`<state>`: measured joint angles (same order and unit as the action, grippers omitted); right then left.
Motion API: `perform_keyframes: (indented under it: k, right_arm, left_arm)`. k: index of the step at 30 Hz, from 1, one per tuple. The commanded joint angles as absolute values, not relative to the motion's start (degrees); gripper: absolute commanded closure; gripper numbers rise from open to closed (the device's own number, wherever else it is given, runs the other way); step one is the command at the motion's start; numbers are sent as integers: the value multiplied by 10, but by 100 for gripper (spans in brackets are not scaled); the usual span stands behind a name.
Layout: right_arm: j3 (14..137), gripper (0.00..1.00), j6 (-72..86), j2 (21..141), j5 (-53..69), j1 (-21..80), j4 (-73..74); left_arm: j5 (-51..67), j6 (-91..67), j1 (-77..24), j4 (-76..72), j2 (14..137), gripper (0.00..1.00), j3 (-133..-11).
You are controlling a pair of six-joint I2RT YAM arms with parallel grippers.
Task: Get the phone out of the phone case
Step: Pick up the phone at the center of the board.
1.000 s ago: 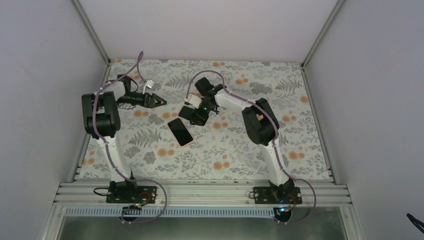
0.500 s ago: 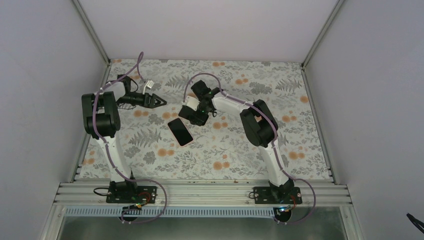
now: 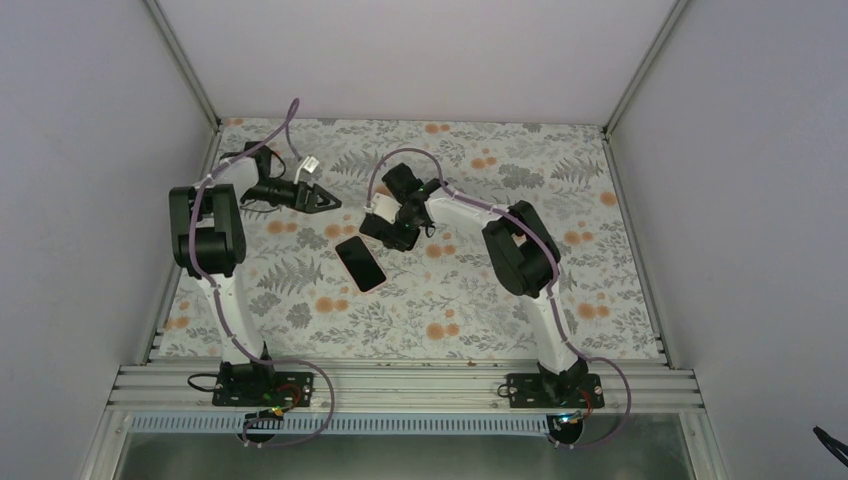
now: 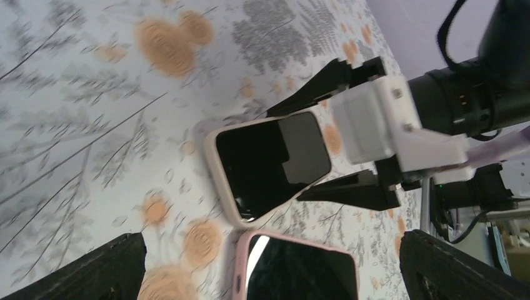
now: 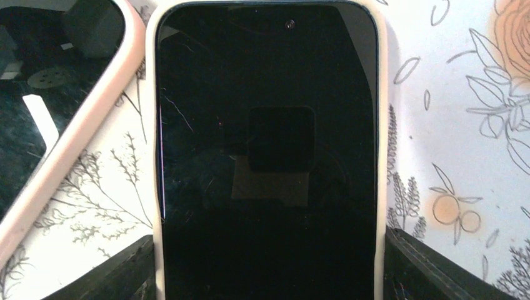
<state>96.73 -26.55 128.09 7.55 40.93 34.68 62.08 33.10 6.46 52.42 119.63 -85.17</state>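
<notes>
Right gripper (image 5: 269, 265), wide astride the case (image 5: 380, 125), grip unclear, should pinch only its rims; left gripper (image 3: 325, 199) gapes empty.

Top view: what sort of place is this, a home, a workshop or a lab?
Probably a lab test cell: bare grey walls box in a floral table, and two arms are bolted to an aluminium rail at its near edge.

Pink-cased phone (image 4: 294, 272) (just beside) crowds right gripper (image 4: 284, 155).
</notes>
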Motion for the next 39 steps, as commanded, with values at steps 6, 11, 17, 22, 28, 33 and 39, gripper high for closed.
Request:
perform_keyframes:
  k: [6, 11, 17, 22, 28, 33, 39]
  right_arm:
    - [1000, 34, -264, 1219, 41, 428, 359]
    - [1037, 34, -259, 1222, 41, 437, 363]
    - [1094, 34, -260, 1248, 35, 460, 378]
    - [1131, 34, -261, 1267, 31, 469, 382]
    - [1169, 34, -265, 1293, 29, 479, 395]
    - [1151, 34, -266, 1289, 17, 480, 382]
    - [1125, 24, -268, 1271, 9, 477, 375]
  left_arm:
    - [662, 372, 23, 620, 1242, 0, -943]
    - [636, 344, 18, 592, 1245, 0, -946]
    - [623, 320, -2, 573, 1256, 0, -949]
    - [631, 321, -6, 578, 1258, 10, -951]
    - [652, 330, -9, 599, 1260, 25, -957]
    - [660, 340, -9, 607, 1251, 54, -953]
    - [669, 364, -12, 637, 1255, 92, -963]
